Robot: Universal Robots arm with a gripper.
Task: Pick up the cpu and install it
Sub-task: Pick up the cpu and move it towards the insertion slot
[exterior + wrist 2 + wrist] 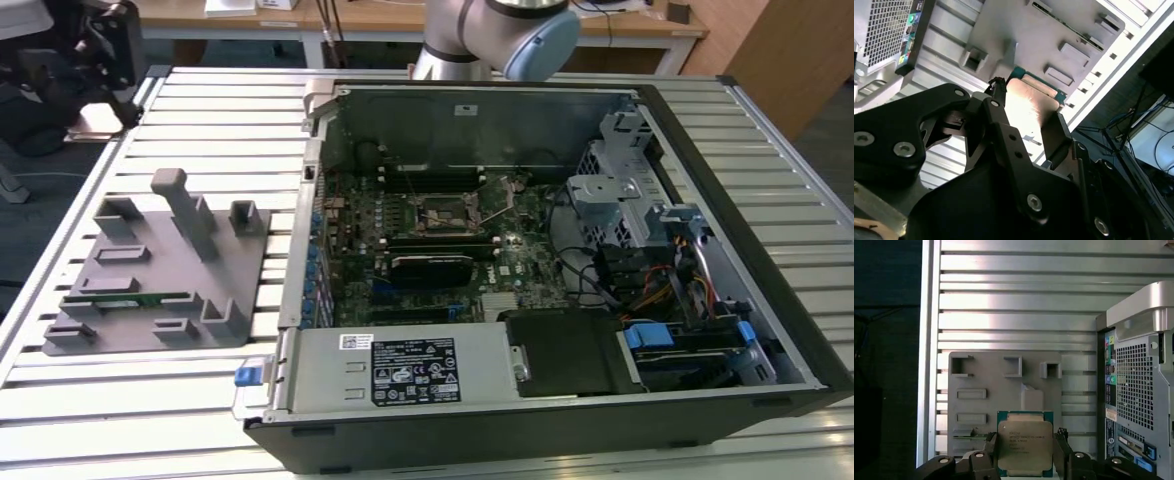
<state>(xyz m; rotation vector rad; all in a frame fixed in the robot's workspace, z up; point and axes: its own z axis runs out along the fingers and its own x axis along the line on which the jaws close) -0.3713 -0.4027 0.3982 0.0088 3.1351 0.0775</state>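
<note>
The cpu [1025, 446], a silver-topped square chip with a thin green edge, sits between my two black fingers [990, 450] in the first wrist view. My gripper [1025, 439] is shut on it by two opposite sides. In the second wrist view the cpu [1029, 100] glares bright between the same fingers [1000, 120]. It hangs well above the grey fixture plate [989, 375], beside the back of the computer case [1136, 390]. In the exterior view, the black socket frame [445, 212] lies on the motherboard inside the open case, its lever raised.
The grey fixture plate [154, 270] with upright posts lies at the exterior view's left on the slatted metal table [134, 400]. A green memory stick [127, 297] rests in one of its slots. Cables, drive cages and a power supply [400, 365] crowd the case. The arm [501, 35] rises behind the case.
</note>
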